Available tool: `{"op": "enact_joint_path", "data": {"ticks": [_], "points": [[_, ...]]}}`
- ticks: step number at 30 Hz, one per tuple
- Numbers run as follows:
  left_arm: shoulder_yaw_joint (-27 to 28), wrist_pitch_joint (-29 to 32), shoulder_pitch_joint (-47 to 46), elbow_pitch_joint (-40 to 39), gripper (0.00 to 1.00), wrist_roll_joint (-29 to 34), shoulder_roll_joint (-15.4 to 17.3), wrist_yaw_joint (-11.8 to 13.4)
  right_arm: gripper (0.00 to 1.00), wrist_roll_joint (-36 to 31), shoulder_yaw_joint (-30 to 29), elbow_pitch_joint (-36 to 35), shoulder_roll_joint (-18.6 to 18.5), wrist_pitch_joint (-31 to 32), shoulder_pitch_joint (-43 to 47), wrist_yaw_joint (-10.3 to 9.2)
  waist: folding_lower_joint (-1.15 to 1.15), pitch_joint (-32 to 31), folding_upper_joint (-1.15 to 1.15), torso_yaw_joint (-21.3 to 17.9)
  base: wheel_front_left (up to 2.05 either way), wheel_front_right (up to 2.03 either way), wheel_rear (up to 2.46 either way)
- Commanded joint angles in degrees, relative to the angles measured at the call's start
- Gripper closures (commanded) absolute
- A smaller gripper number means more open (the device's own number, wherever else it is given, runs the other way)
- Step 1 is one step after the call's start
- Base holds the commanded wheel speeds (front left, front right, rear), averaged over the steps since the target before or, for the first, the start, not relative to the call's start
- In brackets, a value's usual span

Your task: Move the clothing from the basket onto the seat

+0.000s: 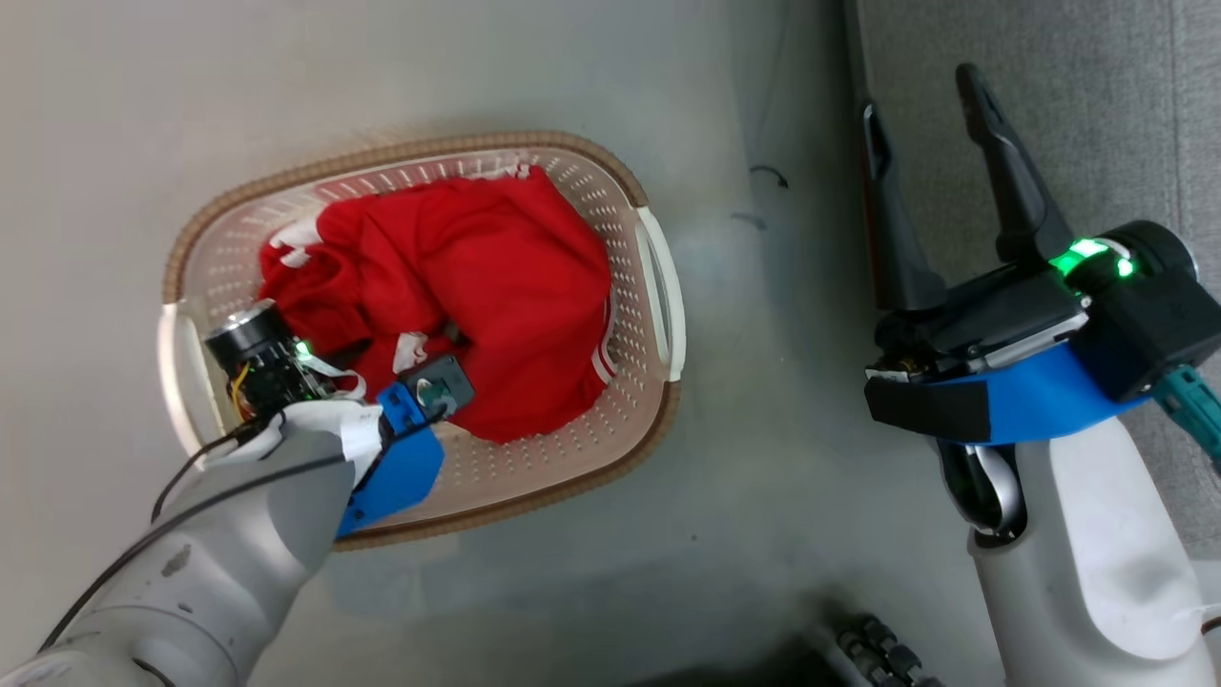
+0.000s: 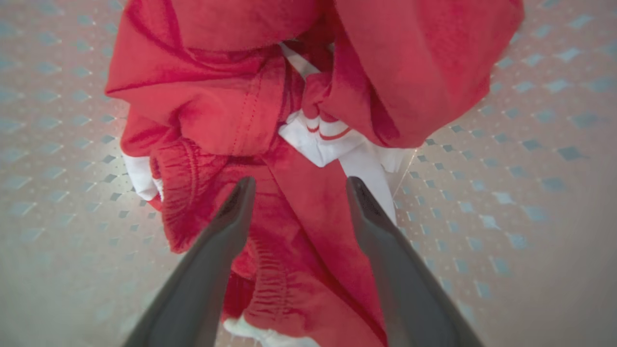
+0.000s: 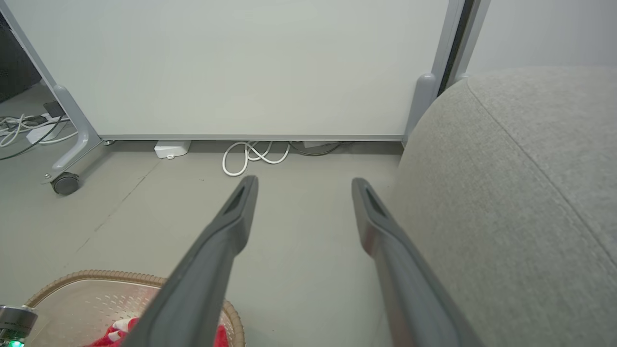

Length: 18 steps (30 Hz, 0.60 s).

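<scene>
Left gripper [image 2: 301,183]: reaches down into the basket. The head view shows its wrist above the pile, and the left wrist view shows the jaws spread over a red fold, pinching nothing.
Basket [image 1: 429,148]: stands on the floor at the left and holds all the clothing. The left wrist view shows its perforated bottom up close.
Clothing [image 1: 496,277]: a bunched red heap inside the basket. The left wrist view brings out a gathered waistband and white striped trim.
Floor [image 1: 763,477]: pale grey, between basket and seat.
Right gripper [image 1: 918,91]: held in the air at the right, jaws spread and empty, tips by the seat's edge.
Seat [image 1: 1097,114]: light grey, far right. The right wrist view shows its rounded side.
Panel [image 3: 241,67]: white, on castors, in the right wrist view, with a coiled white cable [image 3: 253,156] at its foot.
</scene>
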Motion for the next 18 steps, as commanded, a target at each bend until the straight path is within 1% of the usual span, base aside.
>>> {"op": "enact_joint_path", "data": {"ticks": [1, 10, 12, 17, 18], "points": [[-0.4, 1.1, -1.3, 0.2, 0.0, -1.0, 0.6, 0.0, 0.0, 0.2, -0.2, -0.9, -0.2, -0.2, -0.9, 0.03, -0.01, 2.1, 0.0, -0.9, 0.0, 0.0, 0.0], [-1.4, 5.0, -4.5, 0.3, 0.0, -4.3, 2.7, 0.0, 0.0, -0.2, -0.7, -4.4, -0.2, -0.2, -0.5, 0.03, -0.01, 6.9, 0.0, -1.7, 0.0, 0.0, 0.0], [-1.6, 5.7, -5.3, 0.3, 0.0, -4.1, 2.7, 0.0, 0.0, -0.1, -0.9, -5.1, -0.2, -0.2, -0.6, 0.03, -0.01, 7.8, 0.0, -1.9, 0.0, 0.0, 0.0], [-1.8, 6.2, -6.3, -0.1, 0.0, -4.5, 1.4, 0.0, 0.0, -0.5, -1.6, -6.2, -0.2, -0.2, 0.0, 0.03, -0.01, 8.9, 0.0, -1.7, 0.0, 0.0, 0.0], [-1.8, 6.3, -6.5, 0.0, 0.56, -4.1, 1.2, 0.0, 0.0, -0.6, -1.6, -6.3, -0.2, -0.2, 0.1, 0.03, -0.01, 9.0, 0.0, -1.6, 0.0, 0.0, 0.0]]}}
